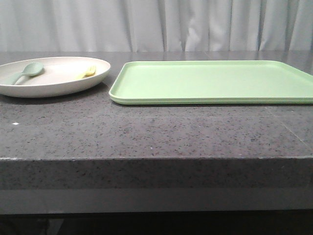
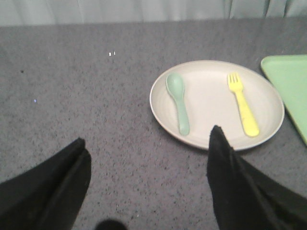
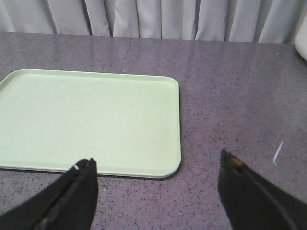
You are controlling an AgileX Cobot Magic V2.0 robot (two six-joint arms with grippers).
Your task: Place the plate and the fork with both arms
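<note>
1. Nothing lifted yet: plate [image 1: 51,78] sits left of the tray [image 1: 215,81], fork [image 2: 243,105] and spoon [image 2: 178,100] on it
2. Left gripper [image 2: 148,184] and right gripper [image 3: 158,191] hang spread wide, empty
3. Next, I'd say: left reaches the plate's rim

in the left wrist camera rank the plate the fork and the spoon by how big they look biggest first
1. The plate, by far the largest; both utensils lie inside its rim.
2 and 3. The fork and the spoon look about equal in length, so I won't rank one over the other.
</note>
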